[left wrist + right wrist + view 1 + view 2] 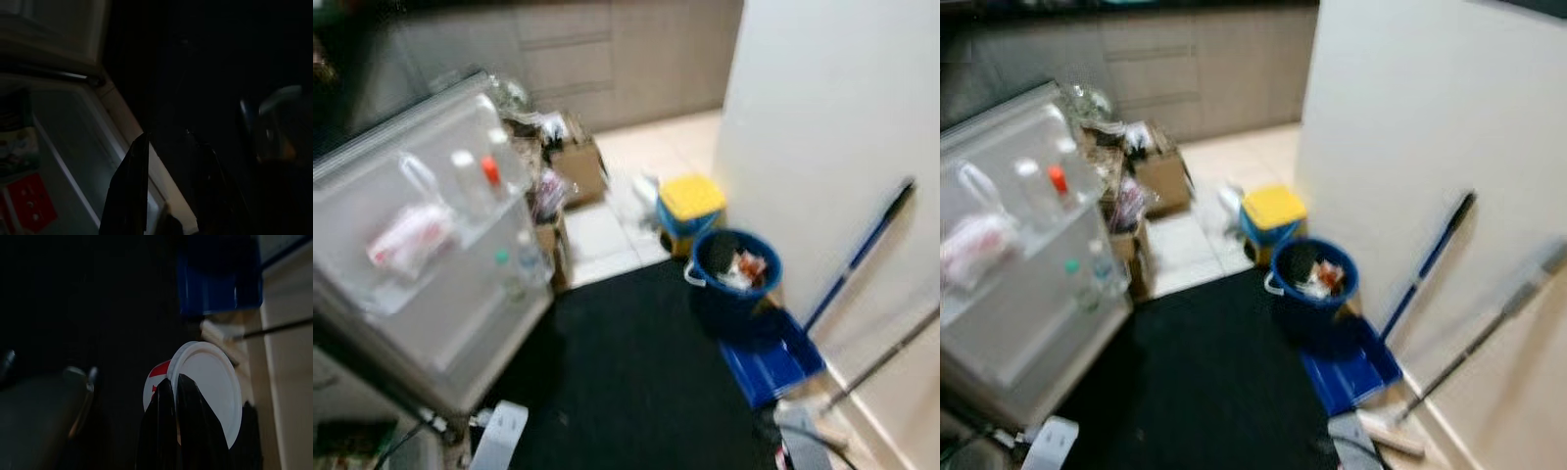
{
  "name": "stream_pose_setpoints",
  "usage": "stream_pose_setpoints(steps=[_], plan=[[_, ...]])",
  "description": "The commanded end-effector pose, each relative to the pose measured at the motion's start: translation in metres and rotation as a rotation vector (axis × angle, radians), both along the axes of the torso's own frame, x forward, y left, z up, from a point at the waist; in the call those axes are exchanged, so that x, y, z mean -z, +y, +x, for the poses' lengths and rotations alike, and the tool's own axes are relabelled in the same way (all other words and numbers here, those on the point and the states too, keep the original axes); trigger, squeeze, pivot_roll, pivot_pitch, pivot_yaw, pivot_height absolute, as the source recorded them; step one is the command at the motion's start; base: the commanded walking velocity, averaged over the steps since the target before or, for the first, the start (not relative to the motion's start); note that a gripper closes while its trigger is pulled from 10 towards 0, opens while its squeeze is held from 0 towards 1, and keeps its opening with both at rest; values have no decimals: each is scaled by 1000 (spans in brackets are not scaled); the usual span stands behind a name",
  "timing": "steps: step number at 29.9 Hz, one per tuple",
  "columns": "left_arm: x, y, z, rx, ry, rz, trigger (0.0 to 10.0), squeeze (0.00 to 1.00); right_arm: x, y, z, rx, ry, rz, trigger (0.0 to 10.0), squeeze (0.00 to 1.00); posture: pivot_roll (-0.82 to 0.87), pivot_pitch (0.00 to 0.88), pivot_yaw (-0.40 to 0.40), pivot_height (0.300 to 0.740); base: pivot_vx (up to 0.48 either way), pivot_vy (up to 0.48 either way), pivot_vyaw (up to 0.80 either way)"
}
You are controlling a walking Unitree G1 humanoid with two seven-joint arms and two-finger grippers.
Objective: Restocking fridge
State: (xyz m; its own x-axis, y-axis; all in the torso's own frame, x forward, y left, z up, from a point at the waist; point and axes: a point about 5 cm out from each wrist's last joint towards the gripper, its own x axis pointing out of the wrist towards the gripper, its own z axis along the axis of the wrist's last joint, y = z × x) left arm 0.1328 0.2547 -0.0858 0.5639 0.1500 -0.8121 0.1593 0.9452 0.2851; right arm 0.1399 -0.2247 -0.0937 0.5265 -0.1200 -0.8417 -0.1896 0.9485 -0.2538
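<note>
Right hand (172,396) clamping white-lidded tub (205,387), above black mat (98,308).

Home kitchen: open white fridge door (431,255) stocked with bottles, grey cabinet drawers (597,54), tiled floor (656,147), blue plastic bucket (734,269).

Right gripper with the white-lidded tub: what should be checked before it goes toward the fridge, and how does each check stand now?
1. Right gripper shut on the tub: ok.
2. Fridge door open: ok.
3. Free room on the door shelf: cannot tell, blurred.
4. Black mat free of obstacles: ok.
5. Blue bucket off to the right: ok.
6. Left gripper empty: cannot tell, too dark.
</note>
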Motion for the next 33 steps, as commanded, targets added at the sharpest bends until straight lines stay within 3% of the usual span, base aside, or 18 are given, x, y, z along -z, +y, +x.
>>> stream_pose_setpoints(steps=[1,22,27,33], plan=[[0,0,0,1,5,0,10000,333,1,5,-1,1,1,13,10000,0,-1,0,-27,740,307,0,0],[0,0,0,1,4,1,10000,333,2,7,-3,-14,7,15,10000,0,-1,0,-26,740,302,0,0],[0,0,-1,-7,0,-4,10000,286,3,8,-4,-24,13,14,10000,0,-1,0,-27,740,0,0,0],[0,-1,-1,-4,-1,-8,10000,278,3,7,-4,-33,18,5,10000,0,-1,0,-29,740,0,0,671]])
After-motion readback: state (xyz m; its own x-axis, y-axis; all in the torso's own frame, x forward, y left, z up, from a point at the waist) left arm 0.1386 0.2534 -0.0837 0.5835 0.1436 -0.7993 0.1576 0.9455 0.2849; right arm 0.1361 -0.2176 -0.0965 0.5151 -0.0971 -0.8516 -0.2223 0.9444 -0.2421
